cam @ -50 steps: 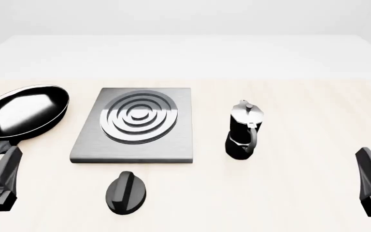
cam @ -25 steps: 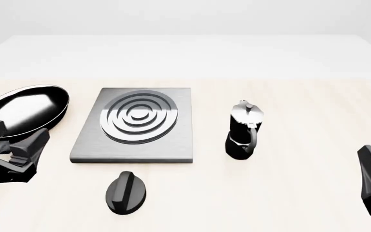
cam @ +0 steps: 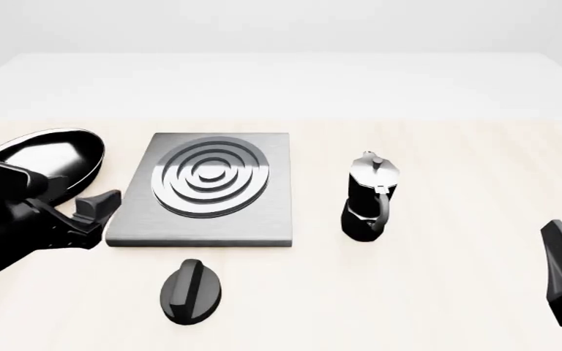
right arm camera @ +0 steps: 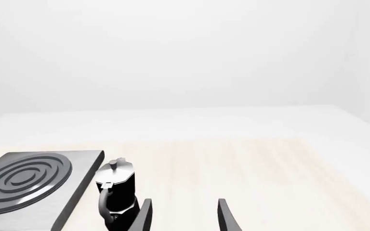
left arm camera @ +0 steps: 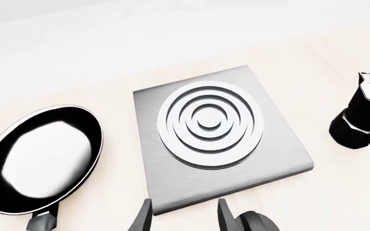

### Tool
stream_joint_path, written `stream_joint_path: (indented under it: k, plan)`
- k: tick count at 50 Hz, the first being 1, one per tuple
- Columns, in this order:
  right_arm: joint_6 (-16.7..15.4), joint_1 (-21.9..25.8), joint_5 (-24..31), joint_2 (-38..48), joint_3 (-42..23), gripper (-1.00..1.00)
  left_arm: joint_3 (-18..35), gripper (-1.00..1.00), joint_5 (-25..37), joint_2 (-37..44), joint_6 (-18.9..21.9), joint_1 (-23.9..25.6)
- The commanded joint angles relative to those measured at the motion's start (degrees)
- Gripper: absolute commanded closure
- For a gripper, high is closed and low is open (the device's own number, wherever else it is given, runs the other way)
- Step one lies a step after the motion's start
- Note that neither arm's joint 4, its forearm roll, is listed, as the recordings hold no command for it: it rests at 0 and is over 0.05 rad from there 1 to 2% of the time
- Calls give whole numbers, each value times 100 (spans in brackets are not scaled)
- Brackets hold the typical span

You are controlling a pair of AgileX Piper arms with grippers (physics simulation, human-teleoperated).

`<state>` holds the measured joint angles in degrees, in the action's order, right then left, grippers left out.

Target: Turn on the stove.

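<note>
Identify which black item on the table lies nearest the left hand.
The frying pan: the left hand overlaps its near edge in the front view, while knob and coffee pot lie farther right.

Glossy black angular arms, tapered jaws

The front camera sits high on the arms' side, looking forward and down over the whole table [cam: 456,95]. The left wrist camera hangs close above the stove [left arm camera: 218,139], tilted down. The right wrist camera sits low, facing level across. All three share the stove and moka pot [cam: 369,197].
</note>
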<state>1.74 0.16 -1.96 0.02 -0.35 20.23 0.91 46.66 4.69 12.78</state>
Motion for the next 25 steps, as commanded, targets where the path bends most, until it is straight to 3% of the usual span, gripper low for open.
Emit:
stream_joint_path:
  k: [1, 25]
  plan:
    - [3, -8, -10, 0, -6, -100, 7, -100, -277, 687, -31, 188]
    - [-50, -45, -47, 0, -11, -100, -277, -100, -874, 1632, -248, 730]
